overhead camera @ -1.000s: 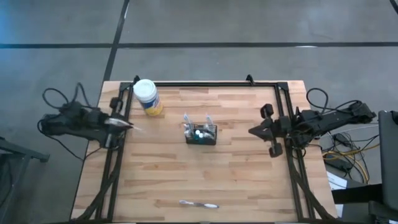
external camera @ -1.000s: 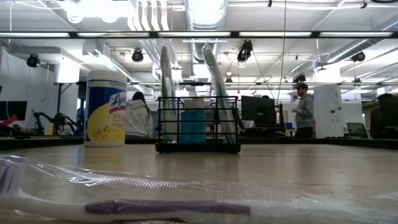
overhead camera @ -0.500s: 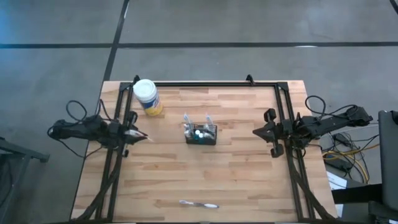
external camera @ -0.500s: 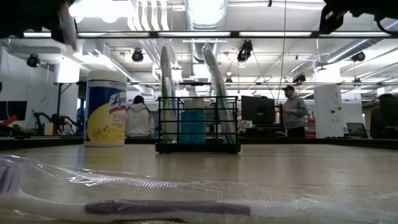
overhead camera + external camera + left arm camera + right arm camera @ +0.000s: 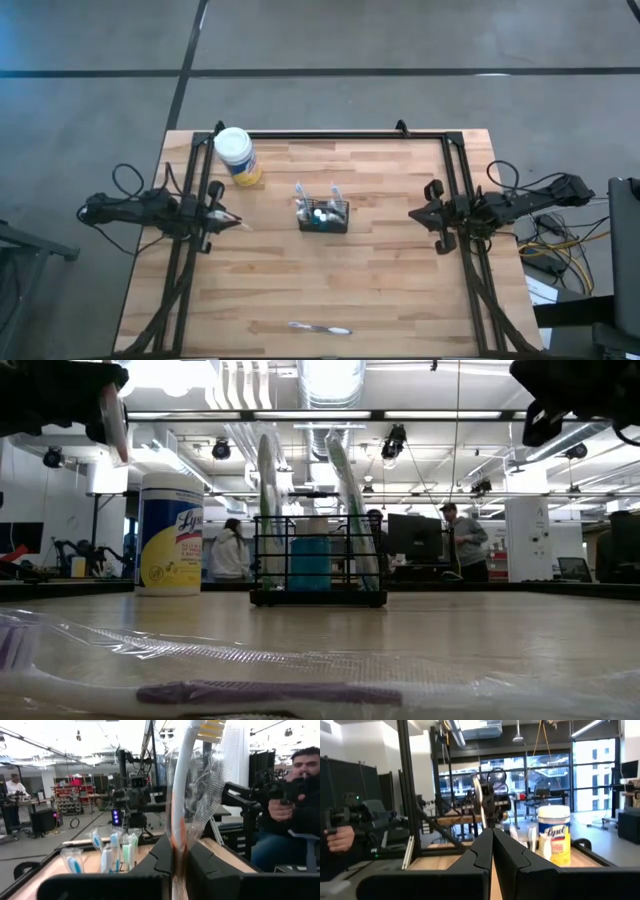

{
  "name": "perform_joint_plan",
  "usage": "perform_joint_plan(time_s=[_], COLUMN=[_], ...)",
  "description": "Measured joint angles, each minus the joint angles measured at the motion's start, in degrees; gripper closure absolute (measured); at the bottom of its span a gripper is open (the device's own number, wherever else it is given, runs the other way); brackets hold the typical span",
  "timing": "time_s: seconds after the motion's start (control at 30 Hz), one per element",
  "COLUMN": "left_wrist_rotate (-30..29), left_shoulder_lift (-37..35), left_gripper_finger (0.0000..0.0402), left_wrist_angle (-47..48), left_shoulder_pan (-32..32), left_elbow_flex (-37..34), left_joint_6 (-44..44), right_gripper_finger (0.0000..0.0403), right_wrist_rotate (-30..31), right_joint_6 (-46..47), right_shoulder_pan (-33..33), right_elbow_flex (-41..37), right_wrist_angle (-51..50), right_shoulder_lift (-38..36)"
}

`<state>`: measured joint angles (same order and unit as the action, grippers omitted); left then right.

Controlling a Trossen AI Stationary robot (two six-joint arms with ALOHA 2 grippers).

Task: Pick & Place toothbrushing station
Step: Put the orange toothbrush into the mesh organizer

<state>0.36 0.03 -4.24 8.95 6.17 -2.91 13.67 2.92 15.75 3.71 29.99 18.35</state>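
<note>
Left claw (image 5: 218,217): at left bench (image 5: 400,290) edge, clamped on wrapped toothbrush (image 5: 186,785).
Right claw (image 5: 418,212): at right edge, closed, empty.

We're in an open-plan robotics lab: exposed ceiling ducts (image 5: 330,380) and strip lights overhead, monitors (image 5: 415,538) on desks, people (image 5: 462,540) standing about, red shelving (image 5: 75,795) and another robot arm (image 5: 75,550) in back.

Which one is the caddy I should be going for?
Start at the wooden table and look to its middle. The caddy is the small black wire basket there, with wrapped toothbrushes standing in it. The white-capped yellow jar sits nearer the back left corner, and a lone toothbrush lies flat at the front edge.
</note>
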Motion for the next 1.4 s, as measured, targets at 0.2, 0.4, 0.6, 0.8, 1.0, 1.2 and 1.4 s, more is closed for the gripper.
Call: perform_joint_plan(time_s=[0.2, 0.4, 0.6, 0.8, 1.0, 1.2, 1.4], left_wrist_rotate=[0.0, -0.5, -2.4, -1.8, -1.8, -1.8, 3.5], left_shoulder_lift=[0.0, 0.0, 3.3, 17.2, 36.1, 53.9, 67.0], left_gripper_finger=[0.0380, 0.0380, 0.0380, 0.0380, 0.0380, 0.0380, 0.0380], left_wrist_angle=[-0.4, 0.2, -5.9, -23.4, -36.0, -48.1, -64.0], left_shoulder_pan=[0.0, 0.0, 0.0, 0.1, 0.1, 0.0, -2.5], left_elbow_flex=[0.0, 0.2, 0.2, 0.4, 3.1, 5.2, 6.7], left_joint_6=[-1.4, -1.9, 1.4, 0.4, -1.7, -4.9, -4.9], right_gripper_finger=[0.0392, 0.0392, 0.0392, 0.0392, 0.0392, 0.0392, 0.0392], right_wrist_rotate=[0.4, 0.5, 3.7, 4.4, 4.5, 4.5, 4.5], right_joint_6=[0.5, 0.6, -0.1, -0.3, -0.2, -0.3, -0.2], right_shoulder_pan=[0.0, 0.0, -0.1, 0.0, 0.0, 0.0, 0.0], right_elbow_flex=[-1.4, -1.5, -1.9, -1.9, -1.9, -1.9, -1.9], right_wrist_angle=[1.1, 0.3, 0.3, 0.5, 0.6, 0.6, 0.4], right_shoulder_lift=[-1.3, -1.5, -1.5, -1.5, -1.5, -1.5, -1.4])
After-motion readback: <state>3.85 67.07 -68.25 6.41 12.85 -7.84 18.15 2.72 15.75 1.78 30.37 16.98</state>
